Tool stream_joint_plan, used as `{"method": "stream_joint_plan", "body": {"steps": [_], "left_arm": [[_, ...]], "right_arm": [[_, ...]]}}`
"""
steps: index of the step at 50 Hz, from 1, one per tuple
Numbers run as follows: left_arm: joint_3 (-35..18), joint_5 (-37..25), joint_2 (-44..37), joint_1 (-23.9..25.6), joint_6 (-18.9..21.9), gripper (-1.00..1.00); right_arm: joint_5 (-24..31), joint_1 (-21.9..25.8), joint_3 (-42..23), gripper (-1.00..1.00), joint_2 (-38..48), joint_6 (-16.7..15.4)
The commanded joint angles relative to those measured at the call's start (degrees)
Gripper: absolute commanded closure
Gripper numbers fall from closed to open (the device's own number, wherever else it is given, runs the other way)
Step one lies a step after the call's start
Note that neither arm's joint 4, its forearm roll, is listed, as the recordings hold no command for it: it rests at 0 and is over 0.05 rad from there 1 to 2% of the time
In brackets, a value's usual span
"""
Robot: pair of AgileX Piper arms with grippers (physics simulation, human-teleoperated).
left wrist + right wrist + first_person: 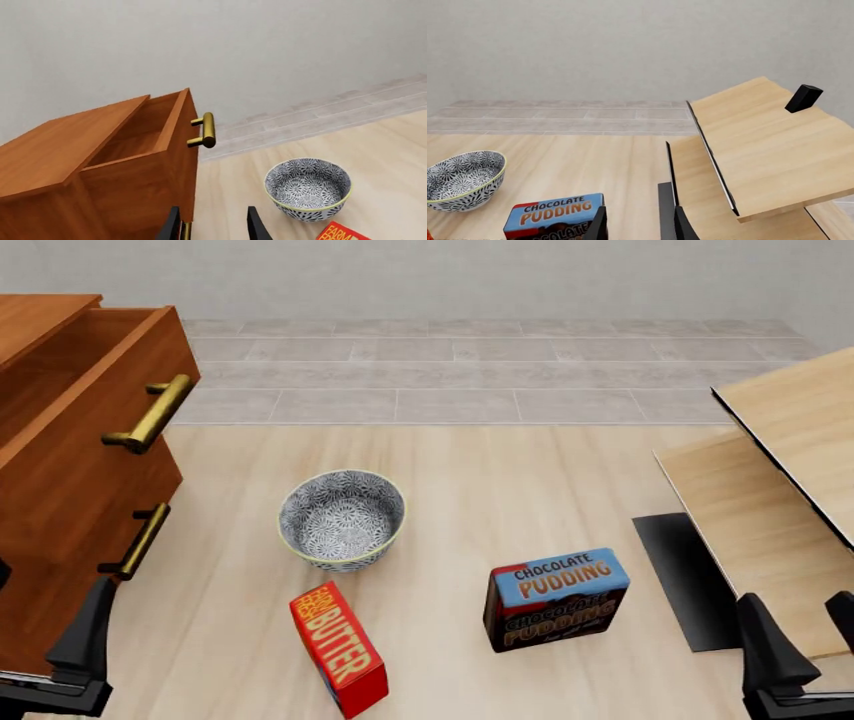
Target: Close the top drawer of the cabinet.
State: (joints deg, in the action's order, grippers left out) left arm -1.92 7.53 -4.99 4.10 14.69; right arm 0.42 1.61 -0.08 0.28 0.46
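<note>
The cabinet (pixel 34 320) stands at the table's left, reddish-brown wood. Its top drawer (pixel 94 445) is pulled out, brass bar handle (pixel 151 412) facing right. The left wrist view shows the same top drawer (pixel 147 170) open with its inside bare, and its handle (pixel 208 130) sticking out. My left gripper (pixel 43 645) sits low in front of the cabinet's lower drawers, below the top drawer, touching nothing. In its wrist view the left gripper (pixel 213 227) is open and empty. My right gripper (pixel 801 640) is at the near right, and the right gripper (pixel 640 227) is open and empty.
A patterned bowl (pixel 342 519) sits right of the cabinet. A red butter box (pixel 339 648) and a chocolate pudding box (pixel 557 598) stand nearer. Pale wood panelled furniture (pixel 787 470) fills the right side. A lower drawer's handle (pixel 140 540) also juts out.
</note>
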Motion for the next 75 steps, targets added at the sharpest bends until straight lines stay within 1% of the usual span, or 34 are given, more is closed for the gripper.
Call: {"method": "stream_joint_plan", "body": {"steps": [1, 4, 10, 11, 12, 15, 17, 19, 20, 22, 23, 25, 28, 29, 33, 35, 36, 40, 41, 44, 46, 48, 52, 53, 56, 57, 58, 60, 62, 64, 68, 71, 73, 75], "left_arm": [[0.3, 10.8, -8.5, 1.0, 8.1, -1.00], [0.6, 14.6, -12.1, 1.0, 8.9, -1.00], [0.8, 20.0, -15.8, 2.1, 12.9, -1.00], [1.3, 23.7, -20.0, 1.1, 15.2, -1.00], [1.5, 26.1, -21.3, 0.2, 16.5, -1.00], [0.7, 26.8, -22.6, 1.3, 16.7, -1.00], [1.4, 29.2, -23.5, 2.1, 19.1, -1.00], [1.5, 30.3, -24.4, 2.2, 19.6, -1.00], [1.6, 32.1, -25.7, 1.4, 20.8, -1.00], [1.8, 36.8, -29.5, 1.3, 23.3, -1.00], [1.8, 37.1, -29.8, 1.3, 23.3, -1.00], [1.8, 39.9, -32.2, 1.6, 24.7, -1.00], [1.6, 40.8, -33.2, 1.7, 24.9, -1.00], [1.8, 42.8, -34.9, 1.9, 26.2, -1.00], [1.9, 46.7, -38.8, 2.8, 28.2, -1.00], [1.9, 49.5, -41.5, 2.9, 29.8, -1.00], [1.9, 53.3, -44.9, 2.9, 31.9, -1.00], [1.9, 56.7, -48.3, 3.3, 32.9, -1.00], [1.9, 61.0, -51.8, 3.6, 35.2, -1.00], [1.9, 61.9, -53.2, 3.4, 34.8, -1.00], [1.9, 62.4, -53.0, 3.5, 38.2, -1.00], [1.8, 62.4, -53.6, 3.0, 38.1, -1.00], [1.0, 62.4, -54.3, 2.8, 39.2, -1.00], [0.7, 62.4, -54.2, 3.4, 41.7, -1.00], [-0.2, 62.4, -55.3, 3.4, 42.0, -1.00], [-0.7, 62.4, -55.9, 2.9, 42.5, -1.00], [-1.0, 62.4, -55.7, 2.7, 44.1, -1.00], [-1.7, 62.4, -56.6, 2.0, 44.2, -1.00], [-2.4, 62.4, -56.8, 1.5, 46.2, -1.00], [-2.8, 62.4, -57.2, 1.4, 46.6, -1.00], [-3.4, 62.4, -57.3, 1.8, 49.4, -1.00], [-4.2, 62.4, -58.3, 1.6, 50.0, -1.00], [-4.8, 62.4, -58.5, 1.1, 51.5, -1.00], [-5.4, 62.4, -59.3, 0.5, 51.1, -1.00]], "right_arm": [[0.2, 0.6, 0.1, -1.00, -0.3, -0.3], [0.4, 0.7, 0.1, -1.00, -0.3, -0.3], [0.5, 0.9, 0.0, -1.00, -0.3, -0.5], [0.4, 0.9, 0.0, -1.00, -0.3, -0.5], [0.3, 0.9, 0.0, -1.00, -0.3, -0.5], [0.2, 0.7, 0.0, -1.00, -0.3, -0.5], [0.2, 0.8, 0.0, -1.00, -0.3, -0.6], [0.3, 0.9, 0.0, -1.00, -0.3, -0.6], [0.3, 1.0, 0.0, -1.00, -0.3, -0.6], [0.4, 1.1, 0.0, -1.00, -0.3, -0.7], [0.4, 1.1, 0.0, -1.00, -0.3, -0.7], [0.4, 1.1, 0.0, -1.00, -0.3, -0.8], [0.4, 1.1, 0.0, -1.00, -0.3, -0.8], [0.5, 1.1, 0.0, -1.00, -0.3, -0.8], [0.6, 1.2, 0.0, -1.00, -0.3, -0.8], [0.5, 1.2, 0.0, -1.00, -0.3, -0.9], [0.6, 1.3, 0.0, -1.00, -0.3, -0.8], [0.7, 1.4, 0.0, -1.00, -0.3, -0.8], [0.7, 1.4, 0.0, -1.00, -0.3, -0.8], [0.7, 1.6, 0.0, -1.00, -0.3, -0.8], [0.6, 1.5, 0.0, -1.00, -0.3, -0.8], [0.6, 1.4, 0.0, -1.00, -0.3, -0.7], [0.6, 1.3, 0.0, -1.00, -0.3, -0.7], [0.6, 1.3, 0.0, -1.00, -0.3, -0.7], [0.6, 1.2, 0.0, -1.00, -0.3, -0.7], [0.6, 1.2, 0.0, -1.00, -0.3, -0.7], [0.6, 1.2, 0.0, -1.00, -0.3, -0.7], [0.6, 1.1, 0.0, -1.00, -0.3, -0.7], [0.7, 1.1, 0.1, -1.00, -0.3, -0.7], [0.7, 1.0, 0.1, -1.00, -0.3, -0.7], [0.6, 1.1, 0.1, -1.00, -0.3, -0.7], [0.6, 1.0, 0.0, -1.00, -0.3, -0.8], [0.6, 1.0, 0.1, -1.00, -0.3, -0.8], [0.6, 1.1, 0.1, -1.00, -0.3, -0.6]]}}
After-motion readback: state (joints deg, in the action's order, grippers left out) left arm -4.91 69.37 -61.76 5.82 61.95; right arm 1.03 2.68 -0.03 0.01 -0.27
